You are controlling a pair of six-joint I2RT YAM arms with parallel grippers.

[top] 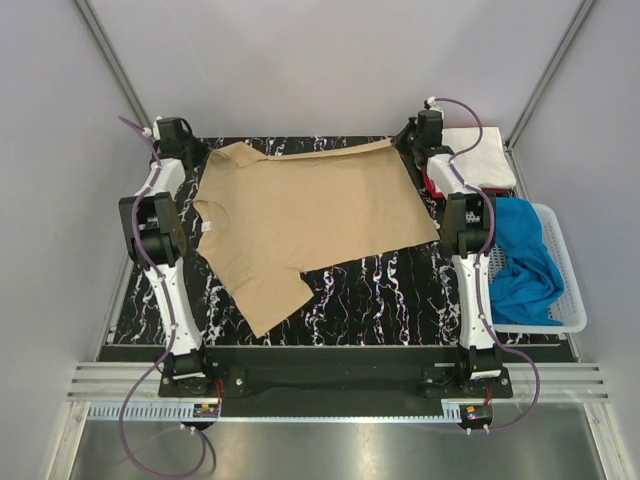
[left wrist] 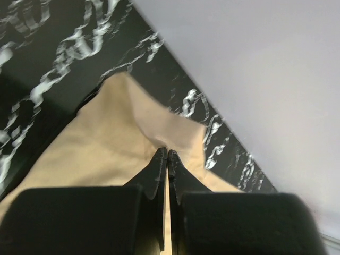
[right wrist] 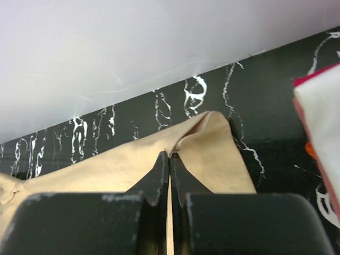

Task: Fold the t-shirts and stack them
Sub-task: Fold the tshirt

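The tan t-shirt (top: 310, 215) lies spread on the black marbled table (top: 400, 295), its near-left sleeve toward the front. My left gripper (top: 200, 152) is at the shirt's far-left corner, shut on a pinch of tan cloth (left wrist: 127, 133); its fingertips (left wrist: 159, 159) meet. My right gripper (top: 405, 142) is at the far-right corner, shut on the tan hem (right wrist: 212, 143). A folded white t-shirt (top: 482, 155) lies on a red one (top: 436, 186) at the far right. The blue t-shirt (top: 525, 265) lies crumpled in the basket.
A white mesh basket (top: 565, 270) stands on the table's right edge. The white shirt with its red edge (right wrist: 324, 122) shows close to the right of my right gripper. Grey walls rise just behind the table's far edge (right wrist: 133, 48).
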